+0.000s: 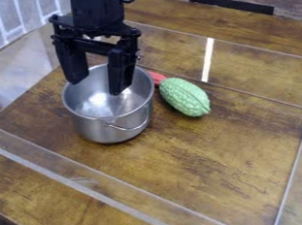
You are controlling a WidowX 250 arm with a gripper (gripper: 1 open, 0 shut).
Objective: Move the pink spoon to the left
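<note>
Camera view looks down on a wooden desk (pixel 236 176) fenced by clear panels. Toward the left stands a steel pot (pixel 109 112), open at the top, a small handle on its near side. Directly above it hangs the gripper (pixel 97 74), black and pointing straight down, its jaws spread wide with one finger (pixel 70 62) over the pot's left rim and the other (pixel 122 70) reaching down toward the pot's inside on the right. Nothing sits between the jaws; they hold nothing, and I cannot tell whether the right finger touches the pot's wall or merely hangs inside it.

Just right of the pot, a small reddish-pink tip shows: the spoon (pixel 154 77). Only that end is visible, wedged in the gap between the pot's far right rim and the green vegetable (pixel 185 96), which lies on the desk just beside the pot. Whether the spoon touches either one cannot be told, and the rest of it is hidden behind the vegetable. A thin white streak (pixel 209 60) on the desk further right looks like glare on a panel.

As for progress, the task looks not yet begun: the spoon lies on the right side of the pot, ungrasped. What is left is everything: shifting the jaws right over the spoon, closing on it, lifting, and carrying it across to the open desk on the left.
</note>
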